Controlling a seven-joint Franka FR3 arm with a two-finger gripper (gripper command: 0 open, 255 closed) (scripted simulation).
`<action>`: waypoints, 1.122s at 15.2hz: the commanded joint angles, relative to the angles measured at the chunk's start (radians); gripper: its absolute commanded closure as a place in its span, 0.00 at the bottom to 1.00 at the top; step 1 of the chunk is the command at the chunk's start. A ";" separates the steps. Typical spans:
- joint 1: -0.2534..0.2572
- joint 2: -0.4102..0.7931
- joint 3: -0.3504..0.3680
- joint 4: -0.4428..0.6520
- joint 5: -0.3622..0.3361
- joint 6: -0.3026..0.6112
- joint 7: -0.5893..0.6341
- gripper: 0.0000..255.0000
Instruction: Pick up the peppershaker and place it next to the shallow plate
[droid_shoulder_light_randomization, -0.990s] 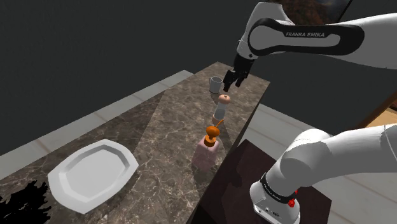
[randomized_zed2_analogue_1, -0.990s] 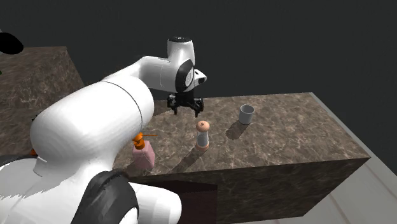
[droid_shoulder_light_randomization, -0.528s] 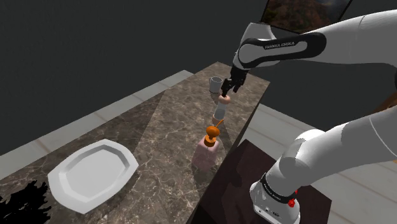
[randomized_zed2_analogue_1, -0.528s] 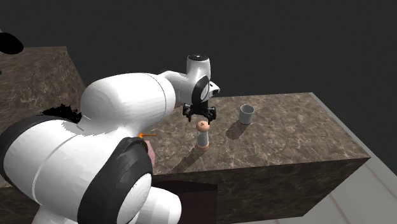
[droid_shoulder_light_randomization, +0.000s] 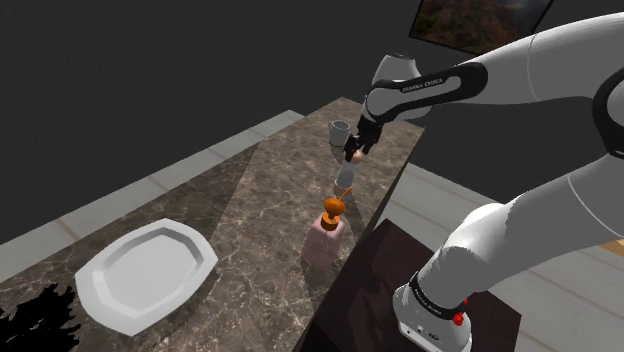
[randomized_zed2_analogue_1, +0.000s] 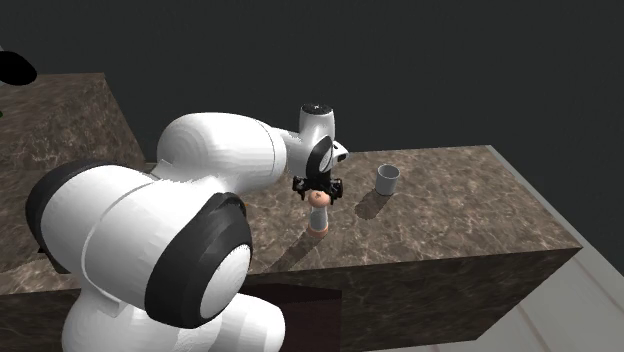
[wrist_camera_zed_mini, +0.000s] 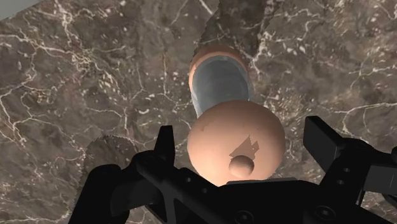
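Hovered at the grasp step, black fingers (wrist_camera_zed_mini: 167, 143) spread clear of the peach-domed grey pepper shaker (wrist_camera_zed_mini: 235, 146) on the brown marble desk (wrist_camera_zed_mini: 76, 76); needed lowering, then closing.

My arm (droid_shoulder_light_randomization: 520, 70) rises from its base (droid_shoulder_light_randomization: 432, 305), folds at the elbow and stretches toward the shoulder view's left. At its end my wrist (droid_shoulder_light_randomization: 400, 85) bends over, so my gripper (droid_shoulder_light_randomization: 358, 143) points downward. In the second exterior view my white joints bulk large up front, and my gripper (randomized_zed2_analogue_1: 318, 190) hangs beneath the wrist. My two black fingers (wrist_camera_zed_mini: 167, 143) stand spread apart, their tips not meeting.
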 joint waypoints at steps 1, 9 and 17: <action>0.001 0.016 -0.003 -0.009 0.002 0.025 -0.003 0.00; 0.001 0.015 -0.003 -0.009 0.002 0.025 -0.003 1.00; 0.001 0.015 -0.003 -0.009 0.002 0.025 -0.003 1.00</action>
